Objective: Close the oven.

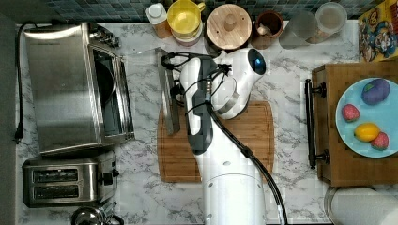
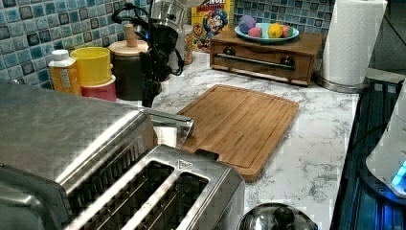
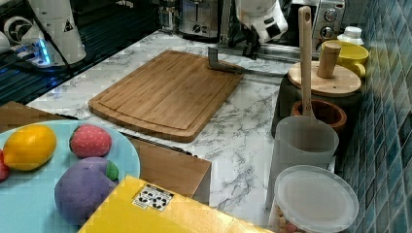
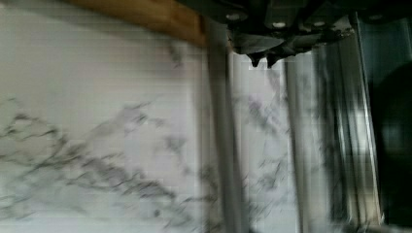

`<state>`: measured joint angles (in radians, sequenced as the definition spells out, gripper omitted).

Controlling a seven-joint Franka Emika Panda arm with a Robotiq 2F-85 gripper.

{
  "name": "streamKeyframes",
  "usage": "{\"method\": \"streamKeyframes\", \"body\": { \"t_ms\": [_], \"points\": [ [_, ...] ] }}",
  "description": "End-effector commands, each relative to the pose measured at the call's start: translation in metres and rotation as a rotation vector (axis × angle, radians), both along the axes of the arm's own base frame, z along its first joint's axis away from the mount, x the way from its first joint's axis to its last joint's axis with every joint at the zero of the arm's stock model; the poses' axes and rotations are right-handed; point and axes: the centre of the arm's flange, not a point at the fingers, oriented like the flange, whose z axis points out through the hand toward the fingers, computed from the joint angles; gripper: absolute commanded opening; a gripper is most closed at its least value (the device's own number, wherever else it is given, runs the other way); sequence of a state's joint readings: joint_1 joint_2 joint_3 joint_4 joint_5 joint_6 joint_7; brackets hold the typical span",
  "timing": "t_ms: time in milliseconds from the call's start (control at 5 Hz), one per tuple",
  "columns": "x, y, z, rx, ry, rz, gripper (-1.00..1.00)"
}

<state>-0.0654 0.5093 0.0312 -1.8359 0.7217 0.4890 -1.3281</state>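
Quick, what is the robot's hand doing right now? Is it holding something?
Gripper: shut, holding nothing, its tips pressed together just above the open oven door, beside the door's handle.

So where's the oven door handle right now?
In the top view, the handle sits at the outer edge of the open oven door, lying over the left edge of the cutting board, right beside the arm.

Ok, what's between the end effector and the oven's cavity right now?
In the top view, the oven's open glass door lies flat across that stretch, marble showing through it. The end effector is by the door's handle bar.
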Motion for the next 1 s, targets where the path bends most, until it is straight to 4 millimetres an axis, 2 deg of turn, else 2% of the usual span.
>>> {"method": "streamKeyframes", "body": {
  "t_ms": [200,400,800,1000],
  "points": [
    [0.016,0.052,0.019,-0.132,-0.075,0.044,-1.00],
    [0.022,0.045,0.026,-0.093,-0.057,0.032,-1.00],
    [0.030,0.045,0.016,-0.043,0.041,0.044,-1.00],
    [0.035,0.043,0.026,0.026,0.062,0.034,-1.00]
  ]
}}
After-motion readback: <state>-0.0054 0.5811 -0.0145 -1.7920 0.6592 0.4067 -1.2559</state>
